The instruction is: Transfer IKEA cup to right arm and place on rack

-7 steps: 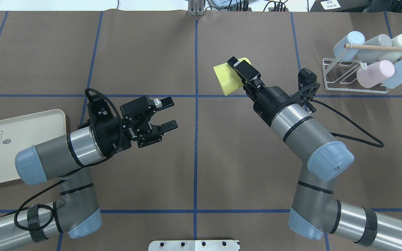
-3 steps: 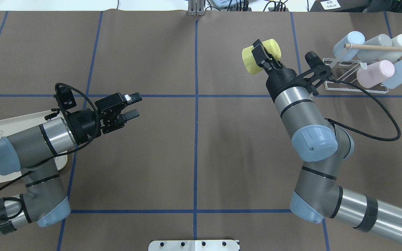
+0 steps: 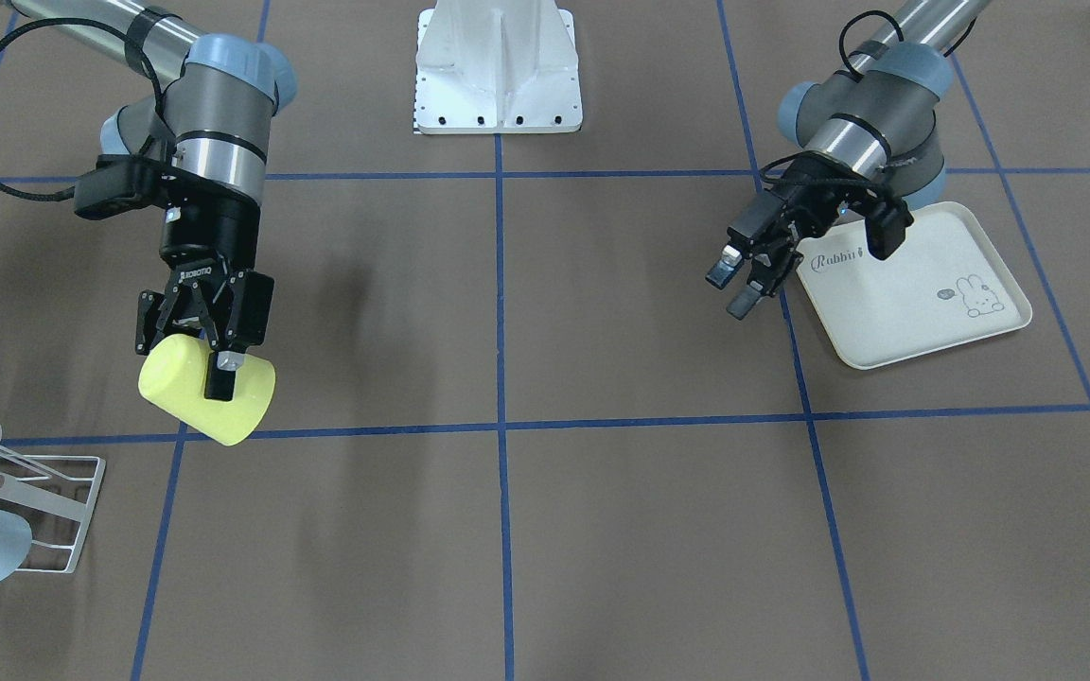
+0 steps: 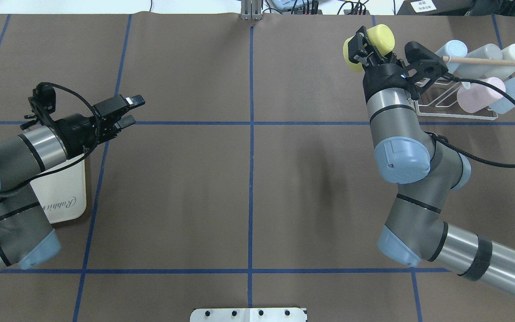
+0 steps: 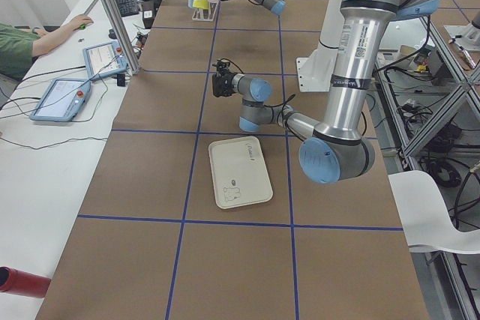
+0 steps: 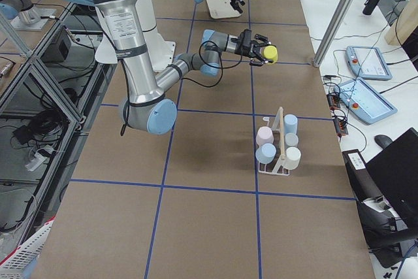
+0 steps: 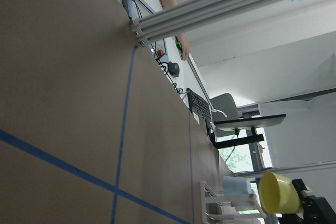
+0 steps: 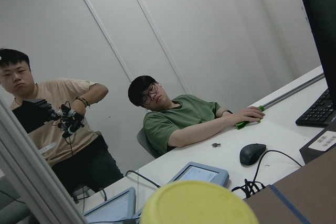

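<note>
The yellow IKEA cup hangs on its side above the far right of the table, with my right gripper closed around its body. The front-facing view shows the same cup in that gripper, a short way from the rack. The white wire rack with its wooden dowel stands just right of the cup and holds several pastel cups. My left gripper is open and empty, far off at the left beside the tray. The cup's yellow base fills the bottom of the right wrist view.
A cream rabbit-print tray lies under my left arm at the table's left side. The right arm's black cable loops near the rack. Operators sit at a desk with tablets beyond the table's far edge.
My right arm has carried the yellow cup right and farther away, up close to the rack. The left arm has drawn back left over the tray, its gripper still open.
</note>
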Available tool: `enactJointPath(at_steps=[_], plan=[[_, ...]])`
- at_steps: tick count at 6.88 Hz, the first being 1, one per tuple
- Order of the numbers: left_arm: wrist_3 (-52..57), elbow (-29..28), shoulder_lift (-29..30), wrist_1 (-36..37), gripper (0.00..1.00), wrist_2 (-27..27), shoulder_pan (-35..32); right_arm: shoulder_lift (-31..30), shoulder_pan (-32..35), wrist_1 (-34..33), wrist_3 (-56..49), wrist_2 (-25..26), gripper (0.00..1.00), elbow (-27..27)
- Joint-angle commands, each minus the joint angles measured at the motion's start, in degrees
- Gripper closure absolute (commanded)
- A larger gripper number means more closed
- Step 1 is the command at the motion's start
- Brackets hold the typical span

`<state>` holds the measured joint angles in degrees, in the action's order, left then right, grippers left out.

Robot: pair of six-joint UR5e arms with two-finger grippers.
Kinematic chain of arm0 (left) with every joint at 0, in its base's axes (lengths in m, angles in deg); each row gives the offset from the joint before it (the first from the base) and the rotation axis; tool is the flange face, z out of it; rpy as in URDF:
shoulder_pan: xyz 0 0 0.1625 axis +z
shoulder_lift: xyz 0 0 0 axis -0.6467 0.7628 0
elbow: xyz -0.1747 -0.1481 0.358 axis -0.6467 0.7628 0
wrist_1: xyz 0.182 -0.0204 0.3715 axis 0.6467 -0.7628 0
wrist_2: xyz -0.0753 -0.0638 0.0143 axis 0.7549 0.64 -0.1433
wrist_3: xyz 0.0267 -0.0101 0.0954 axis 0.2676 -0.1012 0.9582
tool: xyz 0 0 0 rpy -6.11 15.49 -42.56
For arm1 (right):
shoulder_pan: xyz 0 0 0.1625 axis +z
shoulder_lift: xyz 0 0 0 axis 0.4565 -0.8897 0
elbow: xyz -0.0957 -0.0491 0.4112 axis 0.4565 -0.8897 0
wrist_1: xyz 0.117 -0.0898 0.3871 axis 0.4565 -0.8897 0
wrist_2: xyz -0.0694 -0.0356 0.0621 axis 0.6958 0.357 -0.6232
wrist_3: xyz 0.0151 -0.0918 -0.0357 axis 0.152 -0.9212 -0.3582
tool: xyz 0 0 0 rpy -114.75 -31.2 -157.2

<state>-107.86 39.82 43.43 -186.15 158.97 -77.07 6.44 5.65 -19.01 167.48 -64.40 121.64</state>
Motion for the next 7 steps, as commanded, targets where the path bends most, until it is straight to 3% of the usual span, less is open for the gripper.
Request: enactJointPath(at_steps=[1,2,4,5,7], plan=[[5.82,0.48,-1.77,6.84,0.0,0.3,-2.42,-0.53,1.72,-6.98,-4.49,2.68,1.0,0.02],[6.28,1.61,-1.95,11.22,0.0,4.04,-5.38,-2.54,2.51,-7.17,-8.52,3.3,1.0,0.11],[7.42,5.04,-5.19,17.75,0.0,17.81,-16.51,-8.07,3.83,-7.17,-14.08,3.39,1.0,0.2],[15.44,5.48,-7.12,21.51,0.0,24.05,-20.48,-10.53,4.36,-7.08,-17.06,3.39,1.0,0.63],[25.67,5.32,-10.99,23.47,0.0,27.88,-23.76,-12.82,5.67,-7.08,-19.1,2.78,1.0,1.16]])
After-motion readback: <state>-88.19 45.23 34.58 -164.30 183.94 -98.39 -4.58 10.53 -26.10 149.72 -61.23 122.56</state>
